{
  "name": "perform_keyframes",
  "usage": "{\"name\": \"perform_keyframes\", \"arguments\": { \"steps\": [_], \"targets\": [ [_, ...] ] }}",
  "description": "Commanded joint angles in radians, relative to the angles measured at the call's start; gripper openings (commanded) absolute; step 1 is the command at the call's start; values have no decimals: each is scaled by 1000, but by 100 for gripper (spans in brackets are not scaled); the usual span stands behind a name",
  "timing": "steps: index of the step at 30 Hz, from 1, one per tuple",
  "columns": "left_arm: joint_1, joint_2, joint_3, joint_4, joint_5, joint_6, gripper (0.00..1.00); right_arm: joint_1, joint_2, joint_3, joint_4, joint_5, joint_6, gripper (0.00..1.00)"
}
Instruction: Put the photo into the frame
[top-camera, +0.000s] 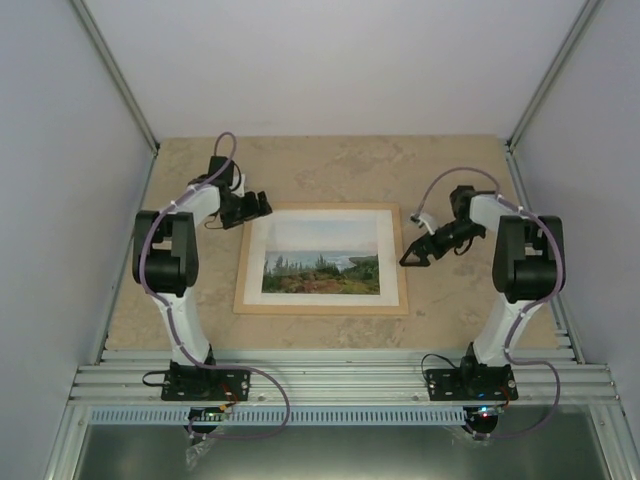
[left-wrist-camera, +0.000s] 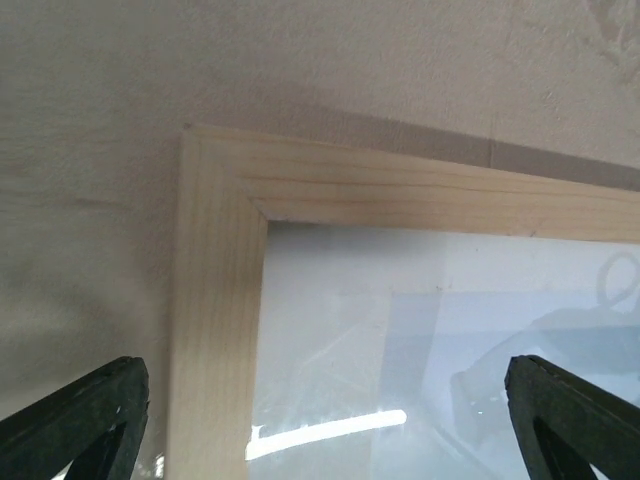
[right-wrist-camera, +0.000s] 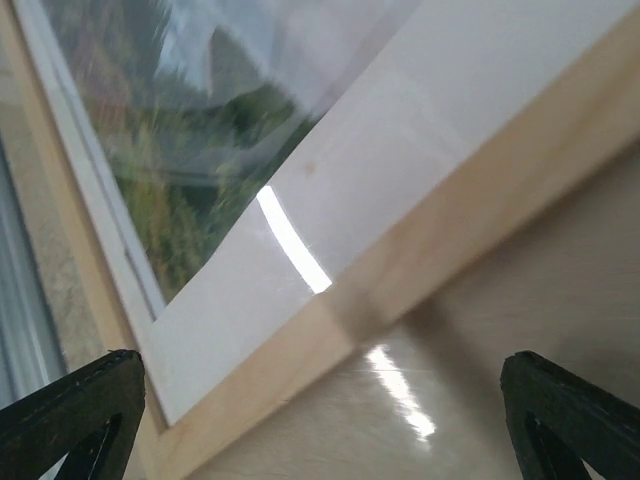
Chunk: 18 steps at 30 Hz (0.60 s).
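The pale wood frame (top-camera: 321, 307) lies flat on the table's middle with the landscape photo (top-camera: 322, 259) showing face up behind its pane. My left gripper (top-camera: 258, 207) is open and empty above the frame's far left corner (left-wrist-camera: 215, 160); the photo's white border (left-wrist-camera: 330, 330) shows under glare. My right gripper (top-camera: 416, 253) is open and empty beside the frame's right edge (right-wrist-camera: 440, 220). In the right wrist view the photo's green shrubs (right-wrist-camera: 170, 190) and white border sit under the pane. Neither gripper touches the frame.
The beige stone-patterned table top (top-camera: 350, 165) extends behind the frame. White walls enclose the back and sides. A ribbed metal rail (top-camera: 340, 380) carries both arm bases at the near edge; a strip of it shows in the right wrist view (right-wrist-camera: 20, 290).
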Motion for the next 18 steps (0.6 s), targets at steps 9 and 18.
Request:
{"name": "perform_keyframes", "arguments": {
  "steps": [9,18],
  "targets": [
    [185,-204,267,-362,-56,291,99,-141,-260,296,-66,3,34,98],
    [223,-553,62,-337,-173,367,99,-190,-503,135,3,1,103,98]
  ]
}}
